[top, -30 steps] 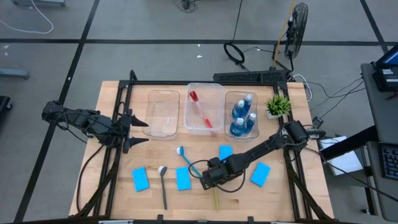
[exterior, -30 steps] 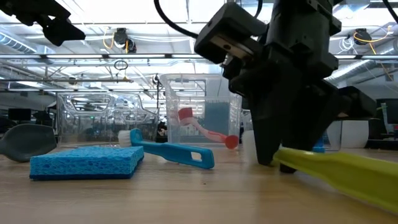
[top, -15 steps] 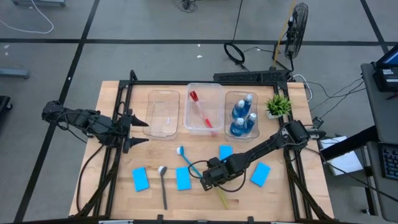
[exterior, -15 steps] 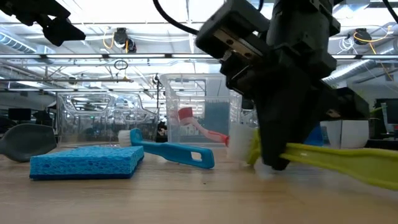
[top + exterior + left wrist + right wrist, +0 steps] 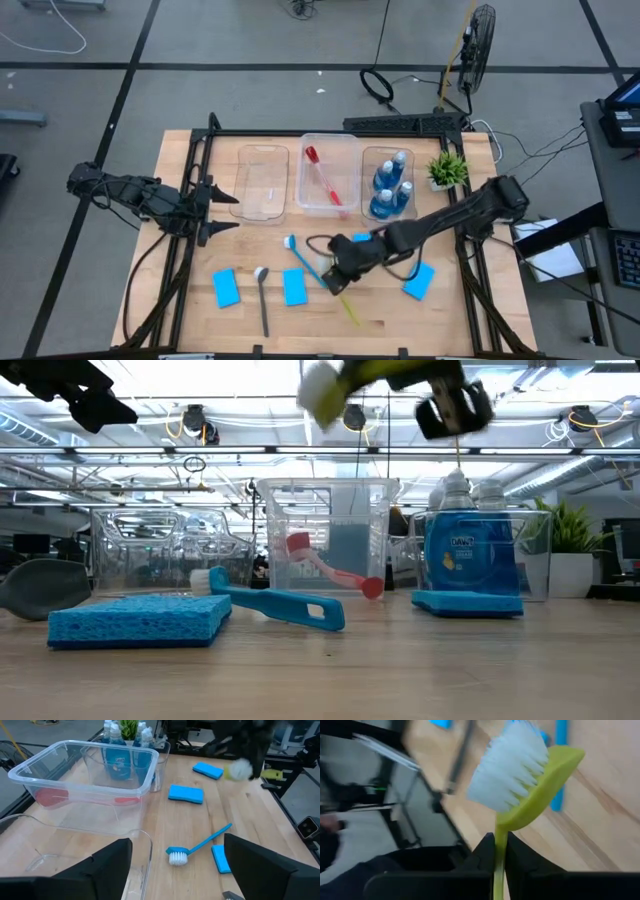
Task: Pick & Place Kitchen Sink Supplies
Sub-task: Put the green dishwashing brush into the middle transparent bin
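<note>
My right gripper [image 5: 342, 274] is shut on the yellow-green dish brush [image 5: 351, 310] above the table's middle. In the low view the brush's white head [image 5: 320, 385] is high at the picture's top. The blue brush [image 5: 300, 256] and the dark brush [image 5: 263, 305] lie flat on the table. Blue sponges [image 5: 226, 288] [image 5: 294, 287] [image 5: 418, 280] lie flat too, and another [image 5: 345, 240] shows partly behind the arm. The red brush [image 5: 322, 175] lies in the middle tub, and the blue bottles [image 5: 390, 185] stand in the right tub. My left gripper [image 5: 215, 210] waits open at the left edge. My right gripper pinches the yellow-green brush between its two fingers [image 5: 482, 855] at the thin neck [image 5: 498, 831] just behind the head. The bristled head [image 5: 520, 765] stands out past the fingertips. The brush is lifted clear of the table, and its handle [image 5: 353, 313] trails toward the near edge.
Three clear tubs stand in a row at the far side; the left tub [image 5: 262, 182] holds nothing. A small potted plant [image 5: 446, 168] stands at the far right. Black frame rails [image 5: 190, 260] run along the table's left and right edges.
My right gripper has risen from the table with the yellow-green brush and drifted slightly toward the far edge. The brush, which lay on the wood a second ago, is now lifted clear, its head high and its handle swung round below.
</note>
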